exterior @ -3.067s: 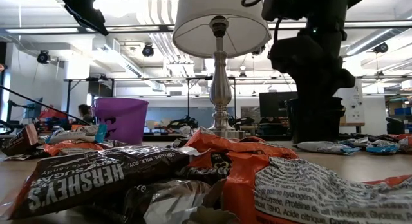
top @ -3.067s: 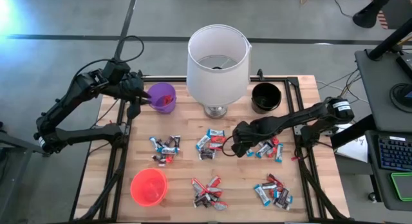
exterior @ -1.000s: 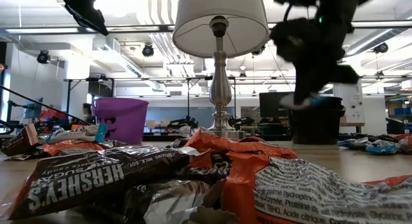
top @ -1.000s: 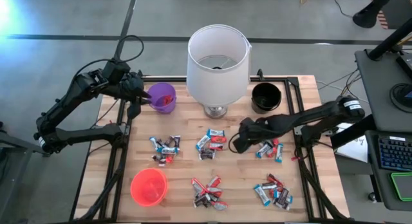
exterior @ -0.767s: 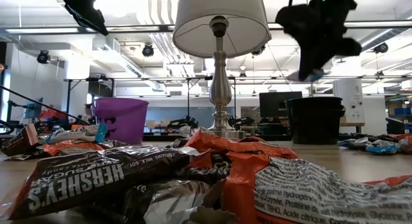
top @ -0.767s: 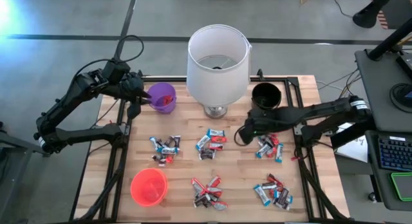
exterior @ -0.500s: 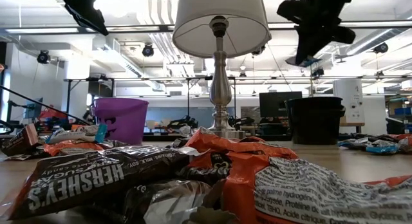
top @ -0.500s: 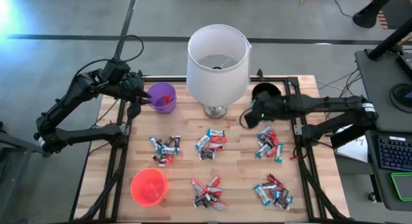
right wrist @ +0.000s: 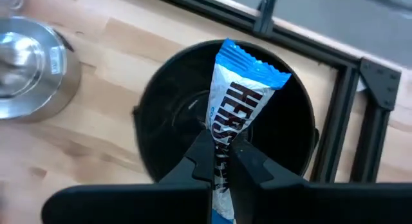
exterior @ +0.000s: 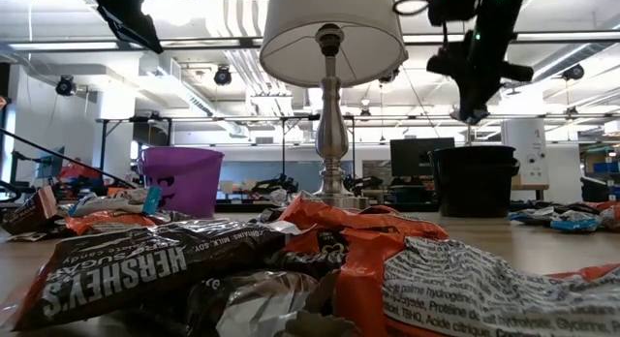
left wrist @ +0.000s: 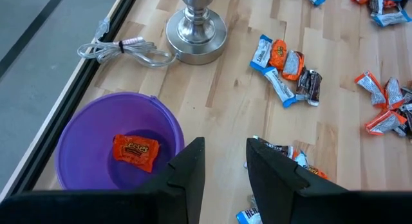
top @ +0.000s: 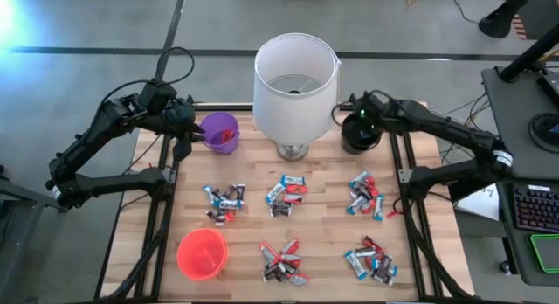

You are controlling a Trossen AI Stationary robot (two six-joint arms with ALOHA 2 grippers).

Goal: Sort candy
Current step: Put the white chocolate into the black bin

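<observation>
High view: wooden table [top: 323,177] w/ white-shaded lamp [top: 295,77] at back centre, purple cup [top: 219,132] back left, black cup [top: 360,132] back right, red cup [top: 203,253] front left. Candy in five small heaps betw. the cups: one by left-centre [top: 224,202], one at centre [top: 286,193], one right-centre [top: 365,195], two along front edge [top: 283,261] and [top: 370,259].

Right gripper [top: 353,129] up over black cup, arm reaching in from right side. Right wrist view: fingers [right wrist: 199,161] pinched tight on a blue-and-white candy bar [right wrist: 237,105], held upright directly above the cup's mouth [right wrist: 164,114]; dark lettering on wrapper, blue crimped end pointing away from wrist. Lamp's metal base [right wrist: 32,73] just beside the cup.

Low view: same gripper [exterior: 472,112] hanging well above black cup [exterior: 474,182], blue wrapper tip barely visible at its end. Foreground filled w/ dark brown and orange wrappers [exterior: 242,269], print readable.

Left gripper [top: 183,134] parked near purple cup at table's back-left corner. Left wrist view: fingers [left wrist: 192,166] narrowly apart, nothing betw. them; purple cup [left wrist: 84,137] below w/ one orange-wrapped candy [left wrist: 136,151] inside. Coiled lamp cord [left wrist: 122,50] beside lamp base [left wrist: 196,34]. More mixed candy [left wrist: 288,66] scattered on wood beyond.
</observation>
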